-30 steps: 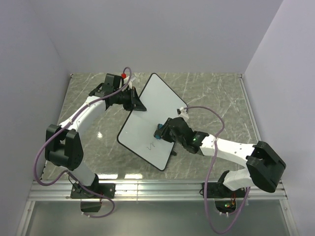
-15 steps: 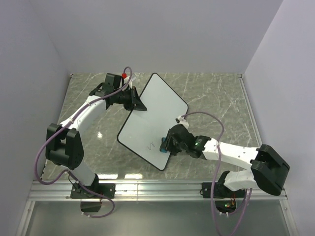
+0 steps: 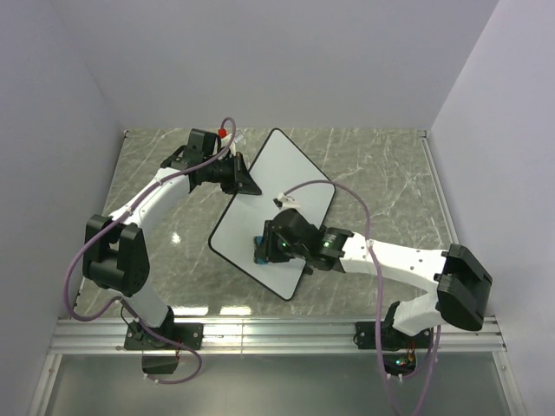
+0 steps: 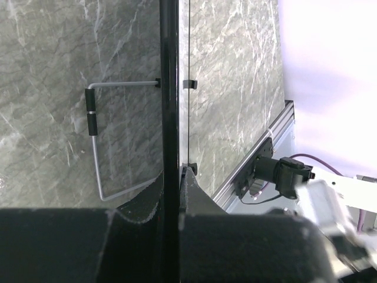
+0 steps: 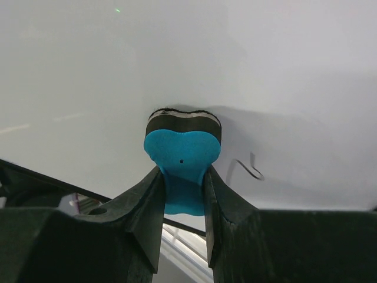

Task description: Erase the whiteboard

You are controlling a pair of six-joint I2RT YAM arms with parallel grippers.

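Two grips share this job: my left gripper (image 4: 172, 177) is clamped on the thin black rim of the large, glossy white rectangular whiteboard (image 3: 290, 169), which lies diagonally at the centre of the top view on the grey veined marble table (image 3: 381, 165). My right gripper (image 5: 182, 174) pinches the soft blue-and-black foam eraser (image 5: 182, 150) against its slick face. One dark pen stroke (image 5: 250, 168) sits just right of the eraser. If I press too hard, I judge the smooth rim could slide from that clamp, or the squashy foam could twist out.

My left arm reaches far and bends inward, its gripper (image 3: 241, 183) clamped tight on the whiteboard (image 3: 286, 169) rim. My right arm stretches left, its gripper (image 3: 262, 250) pinching the eraser (image 5: 182, 150).
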